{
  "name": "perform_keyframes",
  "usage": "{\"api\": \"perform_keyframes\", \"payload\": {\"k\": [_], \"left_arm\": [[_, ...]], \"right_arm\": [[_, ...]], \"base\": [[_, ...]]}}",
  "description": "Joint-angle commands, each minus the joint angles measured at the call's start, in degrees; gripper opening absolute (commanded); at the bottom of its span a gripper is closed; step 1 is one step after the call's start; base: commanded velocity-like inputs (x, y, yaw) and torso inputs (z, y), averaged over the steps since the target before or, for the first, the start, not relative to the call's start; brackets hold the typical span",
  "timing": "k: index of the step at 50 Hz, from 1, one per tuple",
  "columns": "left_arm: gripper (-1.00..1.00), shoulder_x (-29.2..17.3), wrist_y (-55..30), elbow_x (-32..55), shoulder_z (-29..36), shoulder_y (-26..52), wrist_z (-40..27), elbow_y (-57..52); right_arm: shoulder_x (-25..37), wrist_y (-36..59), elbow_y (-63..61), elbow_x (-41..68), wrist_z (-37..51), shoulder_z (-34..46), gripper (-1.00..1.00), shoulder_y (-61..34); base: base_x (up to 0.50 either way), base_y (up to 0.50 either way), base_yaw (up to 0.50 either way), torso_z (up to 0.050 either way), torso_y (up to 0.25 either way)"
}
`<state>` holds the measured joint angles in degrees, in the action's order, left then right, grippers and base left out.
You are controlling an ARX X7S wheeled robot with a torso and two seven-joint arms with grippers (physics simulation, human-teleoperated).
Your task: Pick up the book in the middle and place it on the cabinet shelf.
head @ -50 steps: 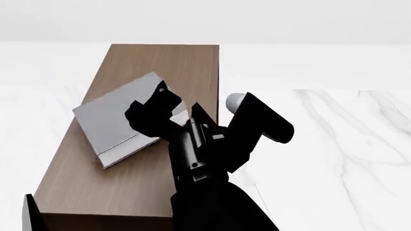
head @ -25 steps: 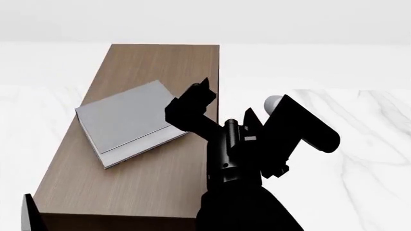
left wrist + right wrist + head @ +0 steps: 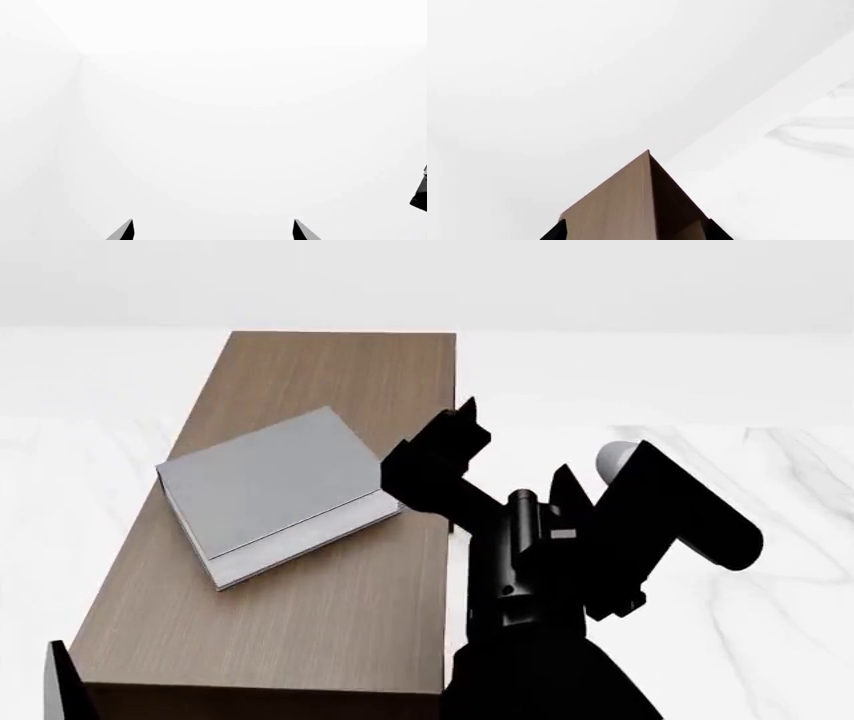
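The right gripper (image 3: pixel 447 455) has drawn back rightward off the book (image 3: pixel 274 492), jaws spread and empty, now at the book's right edge. One book lies flat on the single cabinet shelf (image 3: pixel 327 365) top. The left gripper (image 3: pixel 212 232) is spread, facing white wall. Marble floor (image 3: pixel 747 470) surrounds.

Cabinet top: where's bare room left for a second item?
On the brown wood-grain cabinet top, two free patches: the far end beyond the grey hardcover book, and the wider near stretch between the book and the near edge. The middle is crowded: book, with the right end effector beside its right corner.
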<state>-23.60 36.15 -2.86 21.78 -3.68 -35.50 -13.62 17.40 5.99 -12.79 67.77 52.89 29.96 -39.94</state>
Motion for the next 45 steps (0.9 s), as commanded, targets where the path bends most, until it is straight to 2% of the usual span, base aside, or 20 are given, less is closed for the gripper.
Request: {"api": "perform_keyframes", "payload": {"k": [1,14,26,36,41,45], "left_arm": [[1.0,0.0,-0.1,-0.3,0.2,-0.1,-0.1,-0.2],[1.0,0.0,0.0,-0.7,0.4,-0.1,-0.3,-0.1],[1.0,-0.1,-0.3,-1.8,-0.2,-0.3,-1.1,-1.2],[1.0,-0.5,-1.2,-1.4,-1.6,-0.1,-1.9,-3.5],[1.0,-0.7,-1.6,-1.3,-2.5,0.1,-2.3,-4.7],[1.0,-1.3,-2.4,-2.7,-5.2,0.8,-3.5,-7.5]], "right_arm": [[2.3,-0.6,-1.6,-0.1,0.8,-1.1,1.0,1.8],[5.4,-2.4,-3.0,-1.4,0.5,-2.4,1.0,5.4],[13.8,-10.3,-9.1,-19.4,-0.1,-3.6,1.0,15.3],[17.0,-18.0,-12.2,-34.9,-0.1,-4.1,1.0,22.4],[18.0,-20.0,-12.5,-39.0,0.1,-4.4,1.0,24.8],[19.5,-24.9,-11.8,-45.4,0.6,-6.0,1.0,28.8]], "base": [[0.0,0.0,0.0,0.0,0.0],[0.0,0.0,0.0,0.0,0.0],[0.0,0.0,0.0,0.0,0.0],[0.0,0.0,0.0,0.0,0.0],[0.0,0.0,0.0,0.0,0.0],[0.0,0.0,0.0,0.0,0.0]]}}
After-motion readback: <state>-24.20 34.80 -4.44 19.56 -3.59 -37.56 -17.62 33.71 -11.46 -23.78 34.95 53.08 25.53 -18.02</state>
